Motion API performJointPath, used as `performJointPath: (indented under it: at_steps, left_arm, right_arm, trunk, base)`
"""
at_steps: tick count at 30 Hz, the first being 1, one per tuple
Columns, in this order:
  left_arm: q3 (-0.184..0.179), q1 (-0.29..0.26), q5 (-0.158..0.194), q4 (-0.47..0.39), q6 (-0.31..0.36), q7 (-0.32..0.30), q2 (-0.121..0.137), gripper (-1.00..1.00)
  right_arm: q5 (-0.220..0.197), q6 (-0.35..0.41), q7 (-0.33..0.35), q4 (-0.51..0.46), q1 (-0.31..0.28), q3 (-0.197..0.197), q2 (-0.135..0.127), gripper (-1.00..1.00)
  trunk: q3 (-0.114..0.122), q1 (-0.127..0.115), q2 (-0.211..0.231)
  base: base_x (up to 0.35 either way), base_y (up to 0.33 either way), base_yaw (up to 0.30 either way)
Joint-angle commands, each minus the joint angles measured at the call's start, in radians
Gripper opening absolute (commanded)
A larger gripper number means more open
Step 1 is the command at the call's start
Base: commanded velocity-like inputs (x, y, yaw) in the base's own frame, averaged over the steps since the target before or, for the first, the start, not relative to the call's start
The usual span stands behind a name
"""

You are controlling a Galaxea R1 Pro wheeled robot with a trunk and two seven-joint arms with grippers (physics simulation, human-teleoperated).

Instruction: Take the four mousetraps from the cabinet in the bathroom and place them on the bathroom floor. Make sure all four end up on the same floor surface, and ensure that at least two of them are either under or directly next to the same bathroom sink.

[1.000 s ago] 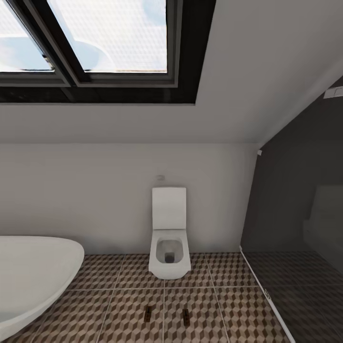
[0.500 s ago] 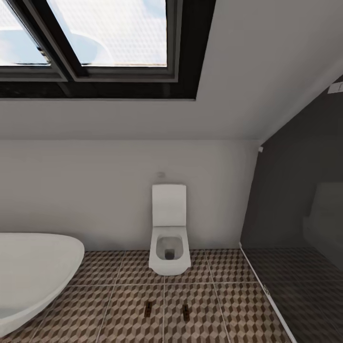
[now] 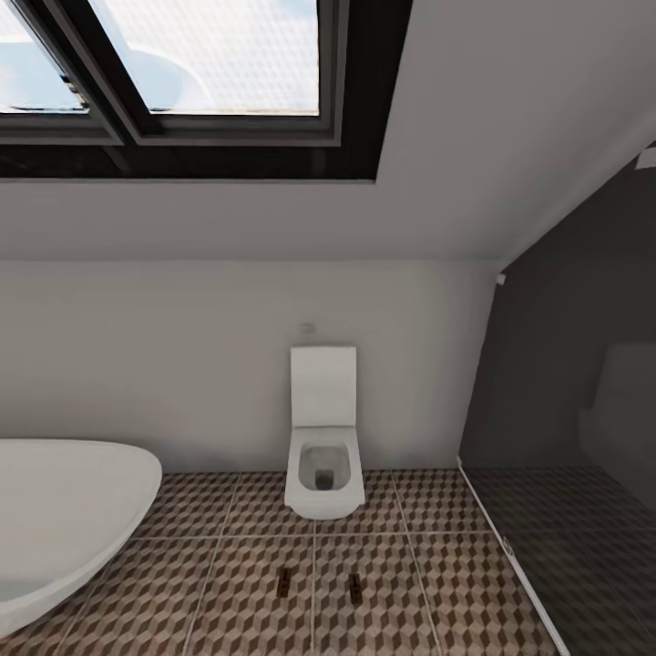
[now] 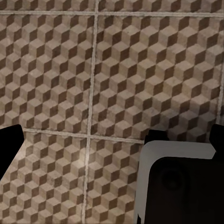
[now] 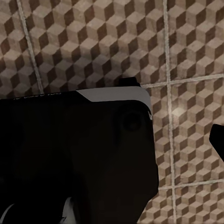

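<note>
Head view: 2 mousetraps (image 3: 285,580) (image 3: 354,585) lie on the bathroom floor (image 3: 410,583) before the toilet (image 3: 323,456), no sink nearby, so steer onward without running over them. Wrist views: patterned tiles below dark robot bodywork; I cannot tell whether either arm's fingers are released or clenched.

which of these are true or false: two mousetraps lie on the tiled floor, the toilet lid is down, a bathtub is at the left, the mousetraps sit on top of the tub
1. Two mousetraps lie on the bathroom floor: true, one mousetrap and a second mousetrap lie in front of the toilet.
2. The toilet lid is down: false, it stands raised and the bowl is open.
3. A white bathtub is at the left: true.
4. The mousetraps sit on top of the tub: false, they lie on the tiles, apart from it.
</note>
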Motion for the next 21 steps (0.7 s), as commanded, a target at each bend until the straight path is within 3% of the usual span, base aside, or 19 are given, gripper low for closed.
performJointPath:
  at_steps: [1,21]
  left_arm:
    - [-0.007,0.0,0.006,0.001,-0.002,-0.001,0.0,1.0]
    - [-0.007,0.0,0.006,0.001,-0.002,-0.001,0.0,1.0]
  right_arm:
    - [-0.006,0.006,-0.006,-0.002,0.0,0.008,0.0,1.0]
    - [-0.005,0.006,-0.006,-0.002,0.0,0.008,-0.009,1.0]
  trunk:
    - [-0.002,0.0,-0.001]
    - [-0.033,0.0,-0.001]
  base:
    - [0.0,0.0,0.0]
    - [0.0,0.0,0.0]
